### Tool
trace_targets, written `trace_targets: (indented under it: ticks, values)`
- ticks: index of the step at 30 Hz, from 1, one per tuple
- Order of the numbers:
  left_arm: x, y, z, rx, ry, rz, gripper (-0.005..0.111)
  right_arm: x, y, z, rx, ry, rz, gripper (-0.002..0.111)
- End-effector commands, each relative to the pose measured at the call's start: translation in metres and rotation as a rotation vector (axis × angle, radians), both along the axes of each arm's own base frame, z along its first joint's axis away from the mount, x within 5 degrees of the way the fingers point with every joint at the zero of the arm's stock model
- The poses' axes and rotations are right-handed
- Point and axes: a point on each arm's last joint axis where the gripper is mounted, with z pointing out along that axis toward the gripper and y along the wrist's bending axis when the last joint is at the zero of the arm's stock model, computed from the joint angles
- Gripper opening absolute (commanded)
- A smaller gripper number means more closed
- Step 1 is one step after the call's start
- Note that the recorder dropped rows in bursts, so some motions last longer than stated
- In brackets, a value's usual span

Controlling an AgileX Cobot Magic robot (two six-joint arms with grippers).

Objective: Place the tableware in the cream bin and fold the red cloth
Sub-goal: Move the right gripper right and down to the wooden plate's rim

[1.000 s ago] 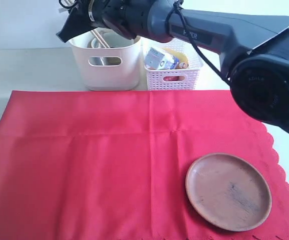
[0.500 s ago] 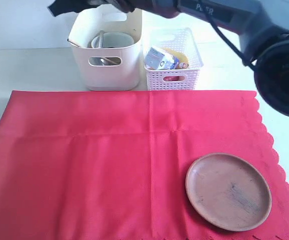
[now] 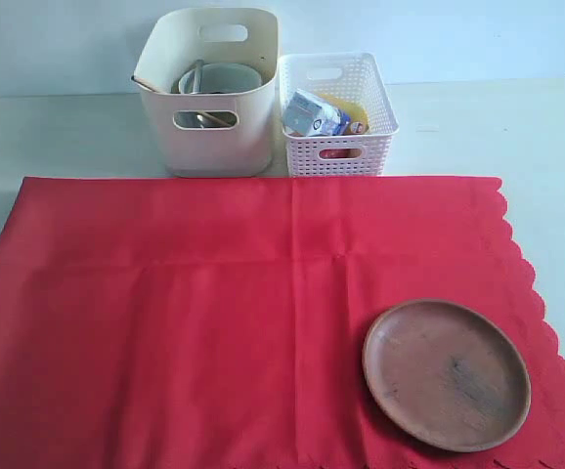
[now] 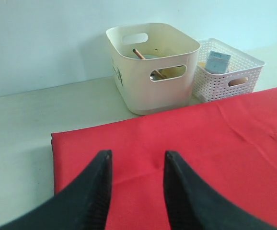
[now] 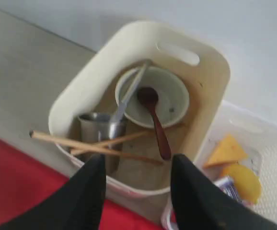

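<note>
Right tool (image 5: 138,158): we log jaws apart, empty, above cream plastic bin (image 5: 67,103) holding white ceramic bowl (image 5: 174,96), steel cup (image 5: 91,124), dark wooden spoon (image 5: 158,132), wooden chopsticks (image 5: 64,141). Left tool (image 4: 137,154) same, over red cloth (image 4: 215,143) bearing round brown wooden plate (image 3: 446,374).

The red cloth (image 3: 185,313) lies spread flat, with faint creases and its scalloped edge on the right. A round brown wooden plate (image 3: 447,373) rests on its near right part. Behind the cloth the cream bin (image 3: 214,127) stands upright, holding a white bowl (image 5: 173,101), steel cup (image 5: 93,125), knife (image 5: 129,96), dark spoon (image 5: 158,132) and chopsticks (image 5: 81,146).
</note>
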Motion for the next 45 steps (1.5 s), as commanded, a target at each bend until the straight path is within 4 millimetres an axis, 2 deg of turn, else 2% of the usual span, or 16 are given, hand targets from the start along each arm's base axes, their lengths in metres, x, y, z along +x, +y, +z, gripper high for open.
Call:
trace_targets:
  ticks: [1, 5, 15, 23, 31, 35, 42, 45]
  values:
    - [0.001, 0.0, 0.0, -0.009, -0.002, 0.0, 0.037, -0.015, -0.015, 0.01, -0.108, 0.096, -0.023, 0.043]
    - [0.001, 0.0, 0.0, -0.009, -0.002, 0.0, 0.037, -0.022, -0.022, 0.011, -0.176, 0.157, -0.031, 0.043]
    - [0.0, 0.0, -0.001, -0.004, 0.011, 0.001, 0.037, -0.028, -0.028, 0.021, -0.194, 0.136, -0.011, 0.043]
    - [0.0, 0.0, -0.001, -0.004, 0.011, 0.001, 0.037, -0.047, -0.052, 0.011, -0.294, 0.176, -0.029, 0.043]
    - [0.0, 0.0, -0.001, -0.004, 0.011, 0.001, 0.037, -0.068, -0.077, 0.013, -0.342, 0.138, -0.04, 0.043]
    - [0.0, 0.0, -0.002, -0.003, 0.013, 0.001, 0.037, -0.073, -0.101, 0.013, -0.338, 0.152, -0.078, 0.043]
    - [0.0, 0.0, -0.002, -0.003, 0.013, 0.001, 0.037, -0.076, -0.171, 0.001, -0.264, 0.257, -0.176, 0.043]
    - [0.0, 0.0, -0.002, -0.003, 0.013, 0.001, 0.037, -0.081, -0.193, -0.009, -0.244, 0.328, -0.174, 0.043]
